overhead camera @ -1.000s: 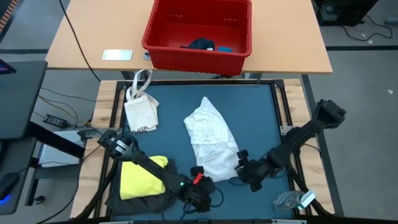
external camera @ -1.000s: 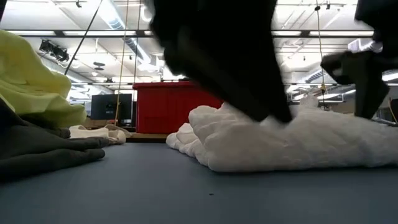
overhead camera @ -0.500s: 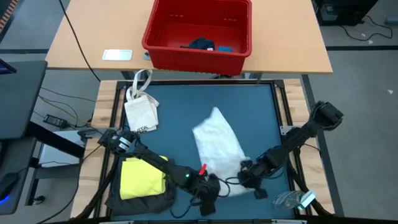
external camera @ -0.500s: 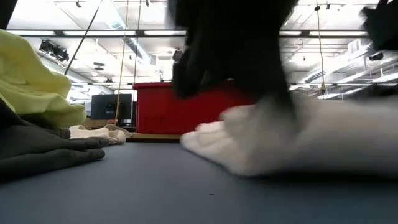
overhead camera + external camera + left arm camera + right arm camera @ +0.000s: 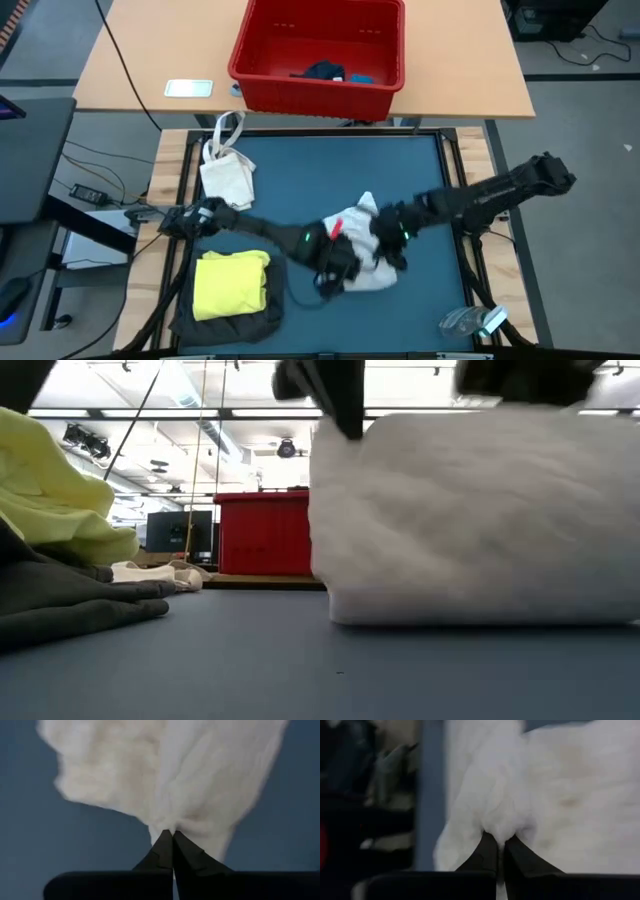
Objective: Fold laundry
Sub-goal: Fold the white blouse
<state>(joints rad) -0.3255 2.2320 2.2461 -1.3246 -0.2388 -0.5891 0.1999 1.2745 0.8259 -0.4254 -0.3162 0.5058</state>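
Observation:
The white cloth (image 5: 372,278) sits bunched at the middle of the blue table (image 5: 290,170). In the low view it hangs like a curtain (image 5: 470,520), its lower edge (image 5: 470,618) resting on the table. My left gripper (image 5: 343,262) and my right gripper (image 5: 383,240) stand over it side by side, each shut on it. The yellow T-shirt (image 5: 230,285) lies folded on the dark grey garment (image 5: 225,322) at the near left. A dark navy garment (image 5: 322,71) and a small blue piece (image 5: 360,77) lie in the red basket (image 5: 318,95). My left gripper pinches a gathered bunch of the white cloth (image 5: 172,822) between its two fingertips (image 5: 162,851), coming steeply from above. The cloth fans out below the hold; its lower edge is on the table. My right gripper pinches another gathered bunch of the cloth (image 5: 497,822) between its fingertips (image 5: 520,855), slanting down from the table's right. The cloth hangs below it, lower part on the table.
A small white bag with strap handles (image 5: 225,175) lies at the table's far left. The red basket stands on a wooden table (image 5: 150,60) beyond the far edge, beside a flat white thing (image 5: 188,88). A clear plastic thing (image 5: 468,322) lies at the near right corner.
Both grippers have taken hold of the white cloth's near end, risen and gone toward the table's middle. The cloth, which lay stretched from far to near, now hangs bunched below them with its near end lifted. Its lower part stays on the table.

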